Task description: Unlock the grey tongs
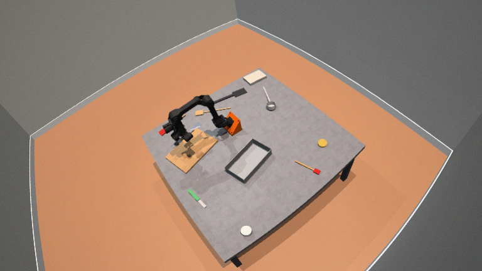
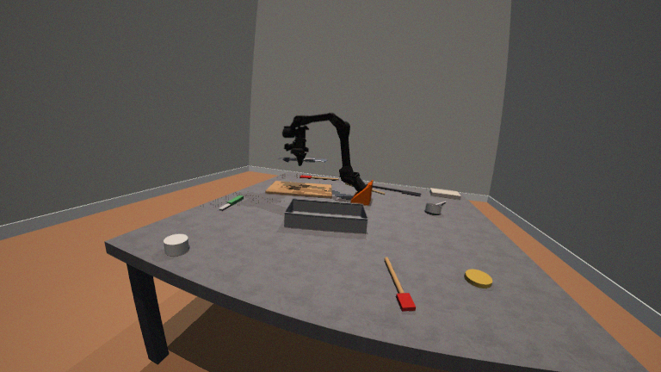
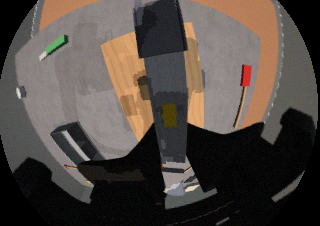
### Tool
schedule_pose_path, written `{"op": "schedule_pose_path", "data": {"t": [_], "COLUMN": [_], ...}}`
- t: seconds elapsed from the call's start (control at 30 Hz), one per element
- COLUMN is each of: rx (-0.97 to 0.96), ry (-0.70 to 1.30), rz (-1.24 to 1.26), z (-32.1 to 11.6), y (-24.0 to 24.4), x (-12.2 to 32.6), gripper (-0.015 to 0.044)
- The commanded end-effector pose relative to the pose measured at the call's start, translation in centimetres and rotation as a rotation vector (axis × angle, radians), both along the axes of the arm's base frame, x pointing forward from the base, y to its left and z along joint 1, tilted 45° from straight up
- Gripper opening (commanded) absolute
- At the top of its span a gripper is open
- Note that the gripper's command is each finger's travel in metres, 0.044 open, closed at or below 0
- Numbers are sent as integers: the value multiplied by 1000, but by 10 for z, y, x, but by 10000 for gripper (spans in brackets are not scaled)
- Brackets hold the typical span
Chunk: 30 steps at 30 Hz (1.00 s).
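My gripper is shut on the grey tongs and holds them in the air above the wooden board. In the exterior view the tongs look about level. In the wrist view their dark block end is at the top, a yellow patch shows on the shaft, and the pale far end shows below the fingers. In the top view the arm hides most of them. I cannot tell whether they are locked. The roasting tin stands beside the board with nothing across it.
A green-handled tool lies off one side of the board. A red-headed tool lies off the other. A wooden spatula and a dark spatula lie behind the arm. The orange base bracket is near the tin.
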<state>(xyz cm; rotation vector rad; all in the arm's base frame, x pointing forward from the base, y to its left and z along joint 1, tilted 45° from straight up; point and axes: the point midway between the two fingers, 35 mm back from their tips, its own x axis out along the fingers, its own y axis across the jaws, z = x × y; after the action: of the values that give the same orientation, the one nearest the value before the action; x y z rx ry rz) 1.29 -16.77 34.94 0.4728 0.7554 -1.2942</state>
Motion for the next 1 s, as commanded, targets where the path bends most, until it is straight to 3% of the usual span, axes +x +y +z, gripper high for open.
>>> {"op": "schedule_pose_path", "data": {"t": [0.0,0.97], "rx": [-29,-192], "ry": [31,204], "rz": [27,139], "z": [4,11], "y": [2,15], "x": [-4,-3], "gripper": [-150,-150]}}
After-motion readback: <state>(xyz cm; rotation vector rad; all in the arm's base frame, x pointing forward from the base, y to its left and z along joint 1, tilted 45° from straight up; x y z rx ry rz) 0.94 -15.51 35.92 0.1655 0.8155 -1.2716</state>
